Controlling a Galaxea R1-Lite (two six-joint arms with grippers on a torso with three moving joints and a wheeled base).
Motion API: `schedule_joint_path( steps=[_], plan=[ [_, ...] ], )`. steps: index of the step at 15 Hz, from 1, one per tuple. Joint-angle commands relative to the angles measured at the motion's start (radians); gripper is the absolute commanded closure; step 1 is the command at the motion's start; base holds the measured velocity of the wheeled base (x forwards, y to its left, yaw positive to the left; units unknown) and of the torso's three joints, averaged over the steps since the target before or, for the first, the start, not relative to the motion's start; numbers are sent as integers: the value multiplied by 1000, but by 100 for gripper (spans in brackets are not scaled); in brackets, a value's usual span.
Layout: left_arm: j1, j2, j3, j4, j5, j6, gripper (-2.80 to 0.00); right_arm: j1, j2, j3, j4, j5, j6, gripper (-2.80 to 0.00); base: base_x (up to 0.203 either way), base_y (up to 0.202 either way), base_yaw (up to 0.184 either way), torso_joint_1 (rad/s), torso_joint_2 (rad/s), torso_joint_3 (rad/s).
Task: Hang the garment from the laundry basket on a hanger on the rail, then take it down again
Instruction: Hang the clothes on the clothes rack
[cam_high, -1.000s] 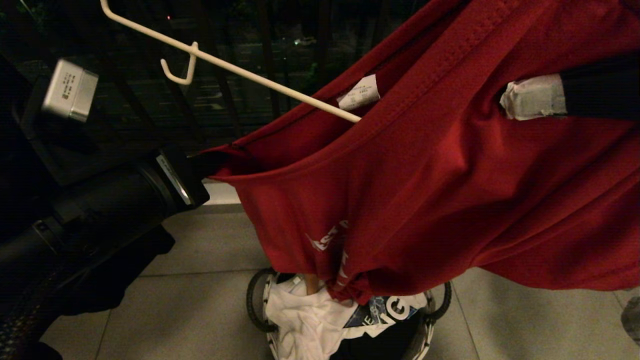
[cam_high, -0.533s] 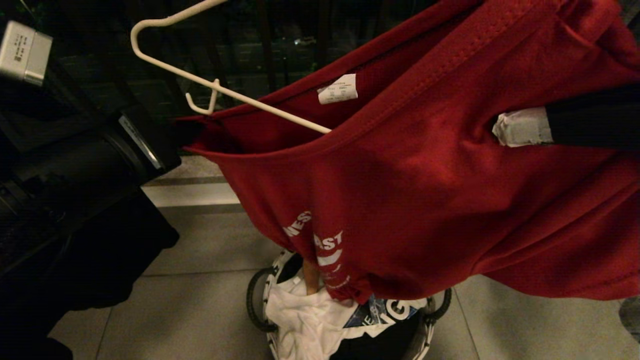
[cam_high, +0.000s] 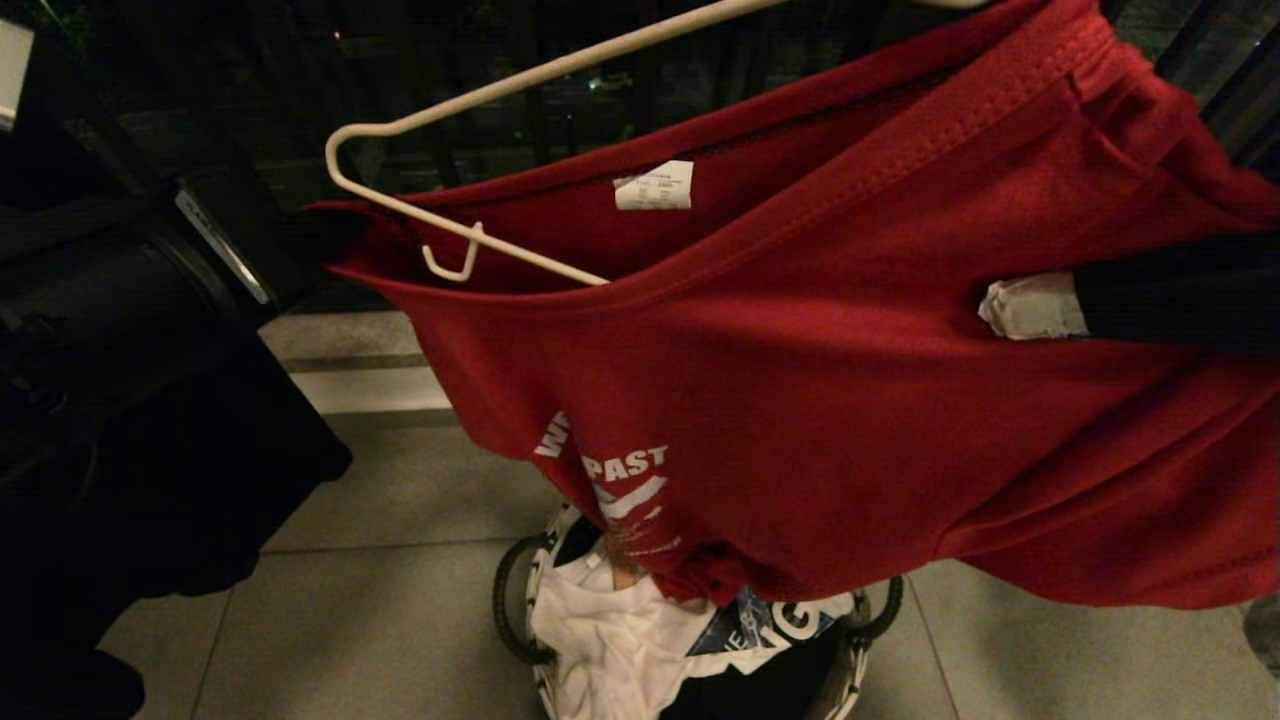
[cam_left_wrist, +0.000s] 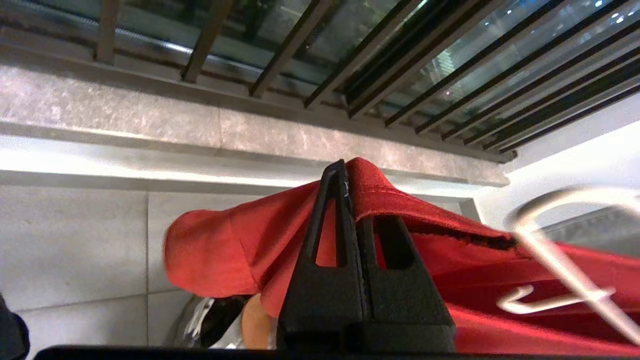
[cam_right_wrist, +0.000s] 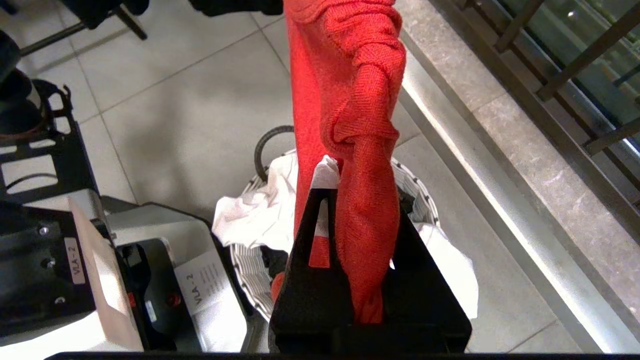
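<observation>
The red garment (cam_high: 800, 400) hangs stretched in the air between my two grippers, its white neck label (cam_high: 653, 185) facing the head camera. My left gripper (cam_left_wrist: 345, 170) is shut on the cloth's edge at the far left of the shirt. My right gripper (cam_high: 1000, 308), with a white-taped fingertip, is shut on a bunched fold (cam_right_wrist: 360, 225) at the right. The white wire hanger (cam_high: 520, 251) slants down from above; its bottom bar and small hook (cam_high: 450, 265) reach into the neck opening. Its top and the rail are out of view. The laundry basket (cam_high: 538, 580) stands on the floor below the shirt.
The basket holds a white T-shirt (cam_high: 620, 650) and a dark printed one (cam_high: 775, 625). A dark barred railing (cam_left_wrist: 300, 45) above a stone ledge (cam_left_wrist: 150, 115) runs behind. Grey floor tiles lie around the basket. My own base (cam_right_wrist: 100, 280) stands close beside the basket.
My left gripper has lifted its edge of the shirt up and to the left, and the right gripper has sunk. The hanger's bend has swung into view, its bar lying deeper along the neck opening.
</observation>
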Motion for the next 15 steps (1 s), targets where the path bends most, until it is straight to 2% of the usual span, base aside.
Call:
schedule_joint_path(
  steps=[1, 8, 12, 15],
  plan=[
    [7, -7, -7, -3, 0, -3, 0, 0, -3, 11, 3, 1, -2, 0, 0, 0, 0, 0, 0, 0],
    [14, -27, -16, 7, 0, -3, 0, 0, -18, 93, 3, 1, -11, 0, 0, 0, 0, 0, 0, 0],
    [6, -81, -56, 97, -3, -2, 0, 2, 6, 128, -4, 2, -26, 0, 0, 0, 0, 0, 0, 0],
    [-2, -98, -68, 131, -64, 8, 0, 2, 43, 139, -4, 4, -30, 0, 0, 0, 0, 0, 0, 0]
  ],
)
